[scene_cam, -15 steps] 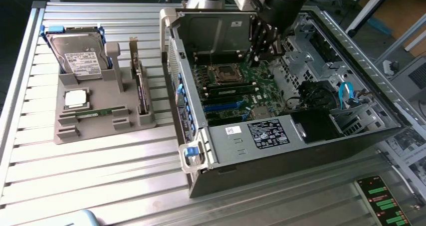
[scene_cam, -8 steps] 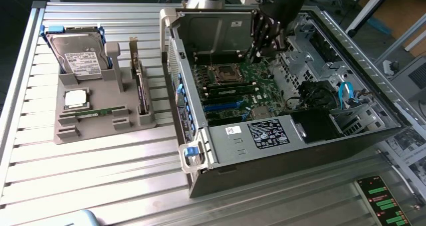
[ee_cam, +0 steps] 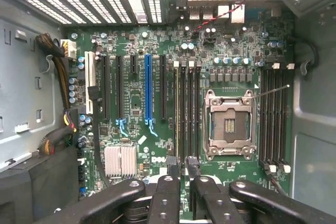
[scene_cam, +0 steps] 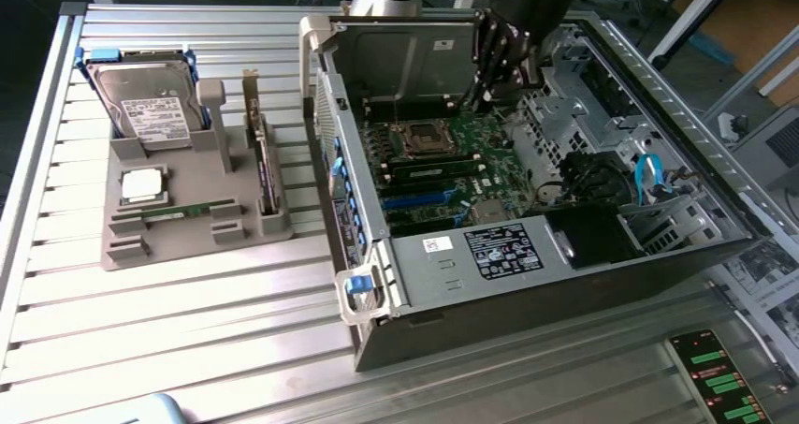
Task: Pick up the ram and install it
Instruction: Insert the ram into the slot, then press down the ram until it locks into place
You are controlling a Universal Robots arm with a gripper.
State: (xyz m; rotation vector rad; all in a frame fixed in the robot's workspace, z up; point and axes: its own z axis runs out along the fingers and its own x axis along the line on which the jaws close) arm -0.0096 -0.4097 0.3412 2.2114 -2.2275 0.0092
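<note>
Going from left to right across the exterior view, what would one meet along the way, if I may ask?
ram → expansion card → processor socket → gripper → blue cable → panel of green lights

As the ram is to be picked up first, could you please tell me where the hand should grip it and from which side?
Grip the ram at the bare middle of its long upper edge, across its thin faces, coming from above: it seems to stand on edge in the grey holder, whose blocks flank both ends.
</note>
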